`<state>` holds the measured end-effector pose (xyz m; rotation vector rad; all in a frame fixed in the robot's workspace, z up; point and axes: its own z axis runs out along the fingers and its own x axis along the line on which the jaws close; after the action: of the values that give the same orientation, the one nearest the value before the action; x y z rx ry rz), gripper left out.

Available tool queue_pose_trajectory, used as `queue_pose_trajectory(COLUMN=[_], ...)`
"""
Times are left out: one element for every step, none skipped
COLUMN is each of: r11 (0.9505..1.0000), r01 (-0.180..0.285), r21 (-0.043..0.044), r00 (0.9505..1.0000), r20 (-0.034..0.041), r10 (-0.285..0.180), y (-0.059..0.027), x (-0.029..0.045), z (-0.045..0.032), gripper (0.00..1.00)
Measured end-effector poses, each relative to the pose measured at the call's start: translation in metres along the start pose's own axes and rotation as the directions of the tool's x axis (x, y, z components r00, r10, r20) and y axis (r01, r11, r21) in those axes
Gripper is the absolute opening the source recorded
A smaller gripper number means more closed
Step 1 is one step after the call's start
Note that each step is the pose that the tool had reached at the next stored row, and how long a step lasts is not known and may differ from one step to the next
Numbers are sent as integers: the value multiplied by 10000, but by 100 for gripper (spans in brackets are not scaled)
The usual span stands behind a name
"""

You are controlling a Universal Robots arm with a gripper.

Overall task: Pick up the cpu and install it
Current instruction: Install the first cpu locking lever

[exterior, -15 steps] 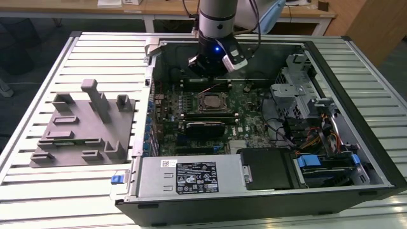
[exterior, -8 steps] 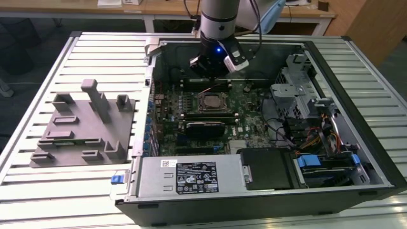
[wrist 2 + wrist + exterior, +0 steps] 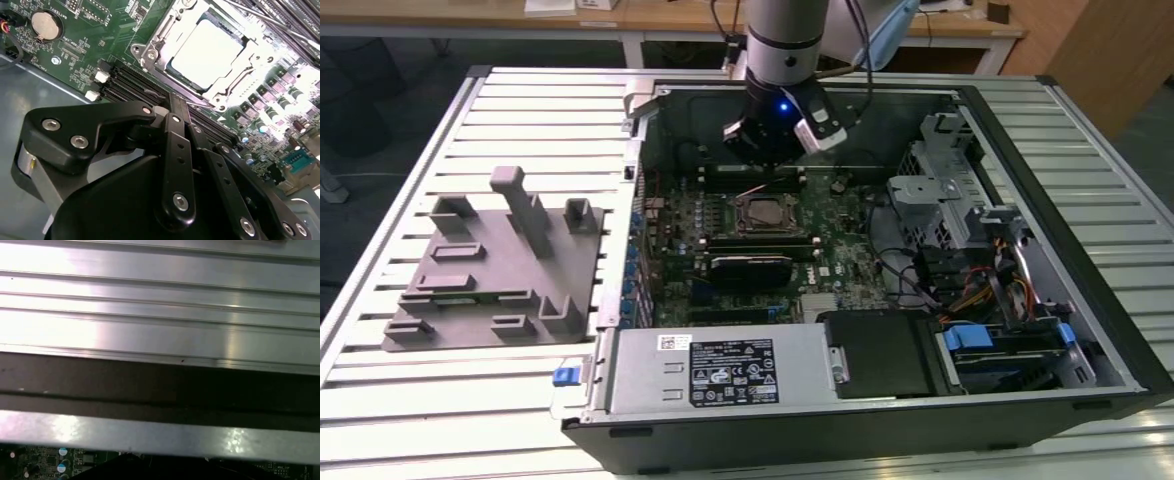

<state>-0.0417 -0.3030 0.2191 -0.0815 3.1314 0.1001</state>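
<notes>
While the grey fixture (image 3: pixel 494 265) sits on the slatted metal table (image 3: pixel 400 150) at the exterior view's left with no chip visible on it, the work is further right, inside the open PC case (image 3: pixel 1067 130). Next rightward is the green motherboard (image 3: pixel 720 235), with the black-framed CPU socket (image 3: pixel 761 212) near its middle. The cpu (image 3: pixel 207 52) lies flat inside that socket, pale silver top up, with the metal socket frame (image 3: pixel 150 50) around it; it looks already seated, though I can't tell whether the retention is locked.

The gripper (image 3: pixel 771 150) hangs over the board just beyond the socket, on the side away from the exterior camera and a touch to that view's right, above the memory slots (image 3: pixel 125 85). It is apart from the cpu and touching nothing that shows. So the cpu lies just beside and below the tool, across the slots; it is square, with no long axis to line up with. Open or closed: closed, and nothing shows in its hold. Furthest right is the drive cage (image 3: pixel 927 190) and the cable bundle (image 3: pixel 974 290), well clear.
</notes>
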Motion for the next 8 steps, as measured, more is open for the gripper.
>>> queue_pose_trajectory(r11=[10000,10000,10000,10000,10000,10000,10000,10000], r01=[-1,-1,0,0,0,0,0,0], r21=[0,0,1,-1,-1,0,0,0], r00=[10000,10000,10000,10000,10000,10000,10000,10000], r20=[0,0,0,1,1,0,0,0], r10=[1,1,0,0,0,0,0,0], y=[0,0,0,0,-1,-1,-1,-2], x=[-9,-17,-25,-34,-42,-50,-58,-65], z=[4,8,12,17,22,28,34,41], gripper=[11,11,11,11,11,11,11,11])
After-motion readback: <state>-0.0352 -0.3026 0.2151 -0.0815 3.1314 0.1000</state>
